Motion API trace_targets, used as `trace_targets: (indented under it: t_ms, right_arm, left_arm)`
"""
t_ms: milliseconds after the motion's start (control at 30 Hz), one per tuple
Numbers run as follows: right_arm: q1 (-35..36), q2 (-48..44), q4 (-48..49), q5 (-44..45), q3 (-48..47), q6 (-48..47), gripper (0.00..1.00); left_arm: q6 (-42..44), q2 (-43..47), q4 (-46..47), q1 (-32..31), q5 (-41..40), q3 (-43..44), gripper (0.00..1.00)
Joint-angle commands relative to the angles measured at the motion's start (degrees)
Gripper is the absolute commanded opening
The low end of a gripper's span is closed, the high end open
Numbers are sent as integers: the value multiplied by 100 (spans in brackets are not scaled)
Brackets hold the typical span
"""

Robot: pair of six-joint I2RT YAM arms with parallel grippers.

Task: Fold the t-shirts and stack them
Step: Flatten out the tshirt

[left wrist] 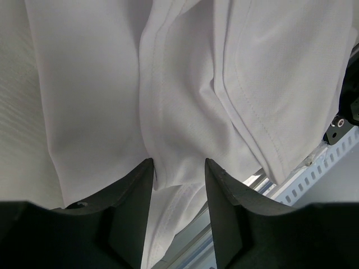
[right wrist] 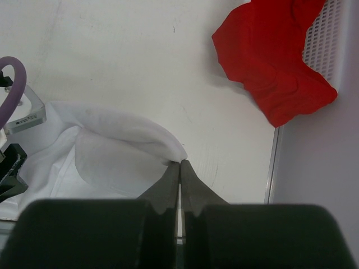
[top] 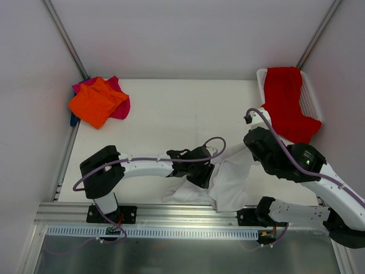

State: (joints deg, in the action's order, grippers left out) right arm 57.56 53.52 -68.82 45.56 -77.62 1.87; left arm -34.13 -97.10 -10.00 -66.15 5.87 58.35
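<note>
The white t-shirt [top: 231, 181] lies crumpled at the table's front edge, between my two arms. My left gripper [top: 199, 173] is over its left part. In the left wrist view the gripper [left wrist: 178, 162] is open, with a fold of the white t-shirt [left wrist: 185, 84] between the jaws. My right gripper [right wrist: 180, 162] is shut on the raised right edge of the white shirt [right wrist: 112, 140]. The orange shirt [top: 96, 103] lies on the magenta-pink one [top: 121, 107] at the back left, with something blue [top: 73, 120] beneath. The red shirt [top: 288, 103] hangs over the basket.
The white mesh basket [top: 311, 100] stands at the back right against the wall and also shows in the right wrist view [right wrist: 331, 39]. A metal rail [top: 171, 214] runs along the near edge. Walls close in the table on three sides.
</note>
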Motion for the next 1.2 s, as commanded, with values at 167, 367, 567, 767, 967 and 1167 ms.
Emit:
trace_targets:
  t_ms: [167, 367, 567, 767, 967, 1167]
  right_arm:
    - [-175, -17, 149, -74, 46, -134, 0]
    - [-289, -34, 184, -126, 98, -134, 0]
    - [-368, -87, 211, -153, 142, -292, 0]
    - [-473, -175, 202, -179, 169, -327, 1]
    - [-544, -192, 219, -188, 169, -380, 1]
    - [-649, -166, 334, -241, 55, -600, 1]
  left_arm:
    - [-15, -116, -64, 14, 169, 230, 38]
    - [-23, -72, -72, 23, 151, 133, 34]
    - [-50, -125, -72, 14, 73, 80, 4]
    - [-59, -196, -107, 14, -59, 10, 0]
    - [396, 409, -729, 32, -551, 185, 0]
    - [1310, 1605, -2441, 225, -1746, 1151, 0]
